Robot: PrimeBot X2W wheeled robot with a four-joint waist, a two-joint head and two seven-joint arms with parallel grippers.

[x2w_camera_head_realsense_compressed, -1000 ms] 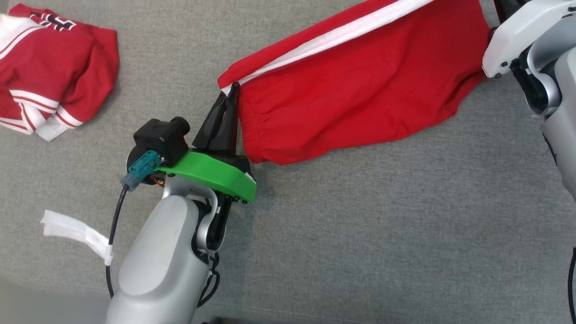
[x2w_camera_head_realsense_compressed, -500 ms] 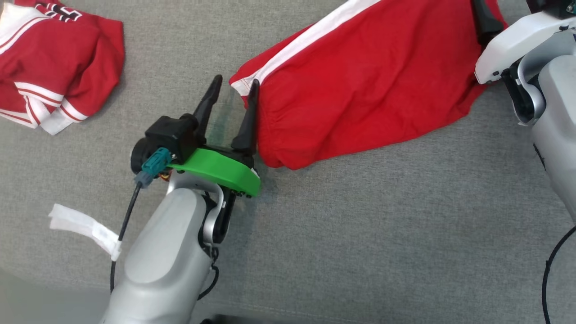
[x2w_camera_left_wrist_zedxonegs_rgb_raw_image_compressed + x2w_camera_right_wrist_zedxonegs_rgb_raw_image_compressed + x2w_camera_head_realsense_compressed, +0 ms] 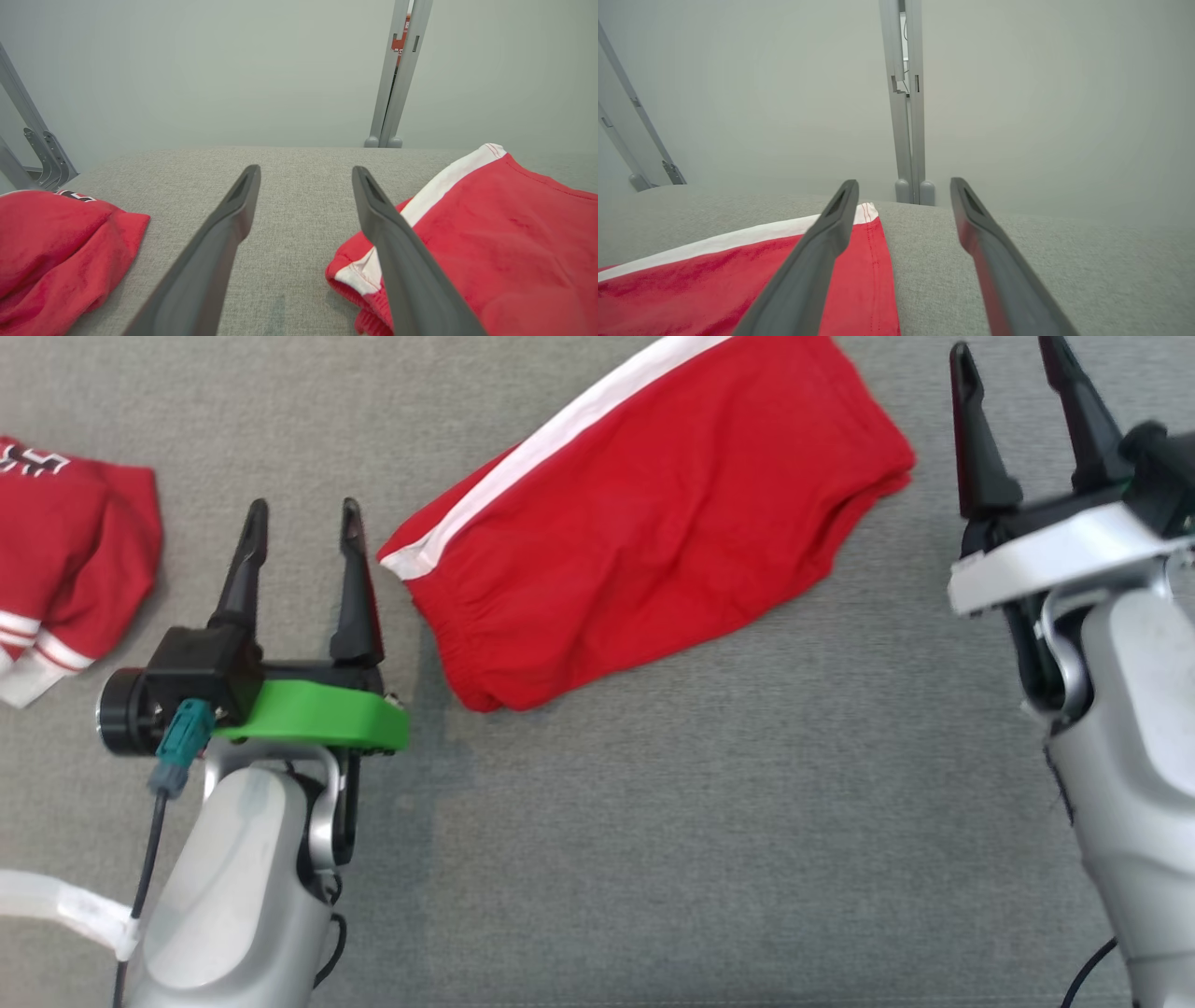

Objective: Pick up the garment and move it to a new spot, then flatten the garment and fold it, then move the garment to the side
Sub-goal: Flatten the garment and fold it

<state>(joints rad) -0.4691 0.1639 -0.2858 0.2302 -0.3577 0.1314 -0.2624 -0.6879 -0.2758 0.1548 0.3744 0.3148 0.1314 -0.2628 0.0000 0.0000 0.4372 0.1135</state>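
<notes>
The garment (image 3: 644, 532), red shorts with a white side stripe, lies folded flat on the grey cloth surface, slanting from lower left to upper right. My left gripper (image 3: 301, 511) stands open just left of its waistband corner, apart from it, with nothing between its fingers. In the left wrist view the garment (image 3: 490, 242) lies to the right of my open left gripper (image 3: 306, 172). My right gripper (image 3: 1006, 350) is open to the right of the garment's far end. The right wrist view has the garment (image 3: 738, 284) at the lower left beside the right gripper (image 3: 903, 186).
Another red garment (image 3: 65, 560) with white stripes lies bunched at the left edge, also seen as a red heap (image 3: 51, 252) in the left wrist view. A white strip (image 3: 56, 905) hangs by my left arm. Grey metal posts (image 3: 906, 102) stand beyond the table's far edge.
Both grippers opened and let go of the garment, which now rests flat on the surface. Both arms drew back from it, the left to the left, the right to the right. The head camera shifted.
</notes>
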